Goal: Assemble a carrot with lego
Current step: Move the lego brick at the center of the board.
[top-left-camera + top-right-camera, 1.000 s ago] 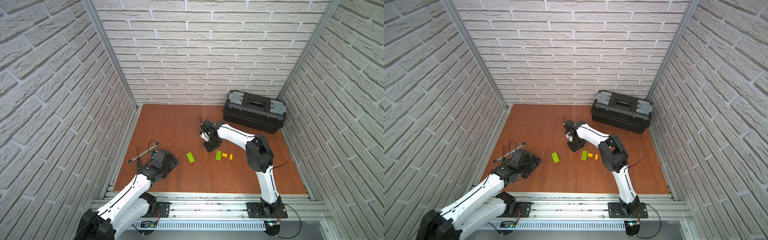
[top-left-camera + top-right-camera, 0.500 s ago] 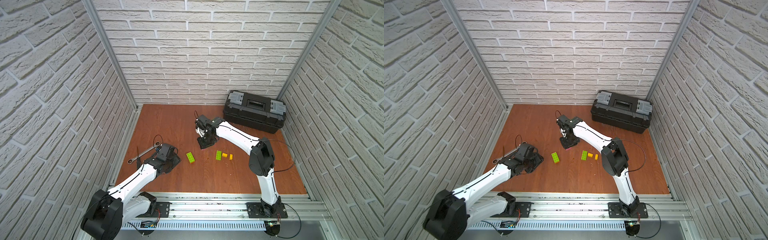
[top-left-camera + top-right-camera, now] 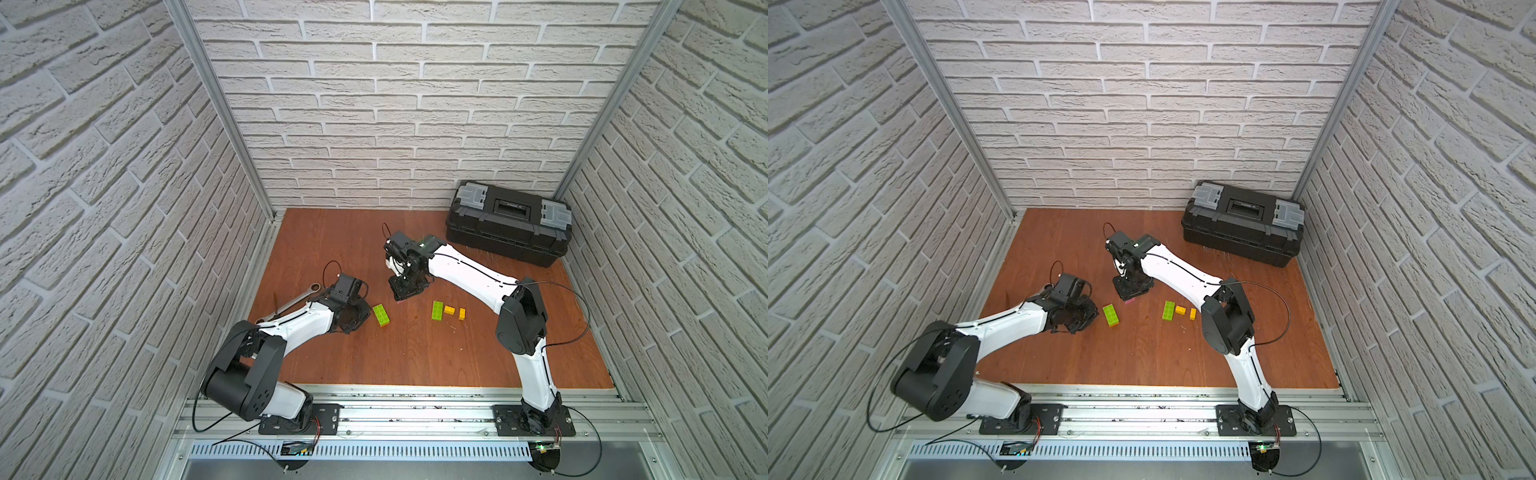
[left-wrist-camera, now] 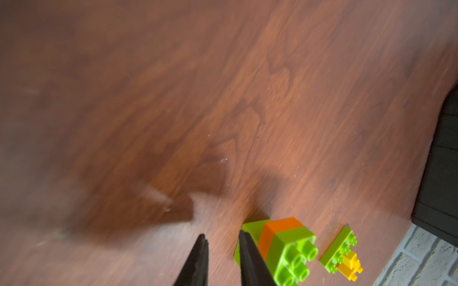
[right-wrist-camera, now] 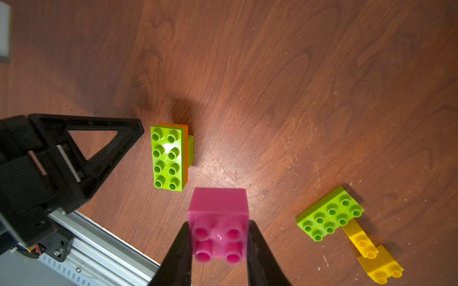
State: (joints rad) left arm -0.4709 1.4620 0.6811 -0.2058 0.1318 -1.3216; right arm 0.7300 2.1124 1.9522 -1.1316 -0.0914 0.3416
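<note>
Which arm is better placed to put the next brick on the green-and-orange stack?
Right, probably: the right gripper holds the pink brick near the stack, while the left gripper stands empty beside it.

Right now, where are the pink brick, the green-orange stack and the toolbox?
pink brick (image 5: 218,230): right wrist view, on its studded face.
stack (image 5: 167,158): right wrist view, on the top green brick's studded face.
toolbox (image 3: 509,228): in a top view, on its lid.
</note>
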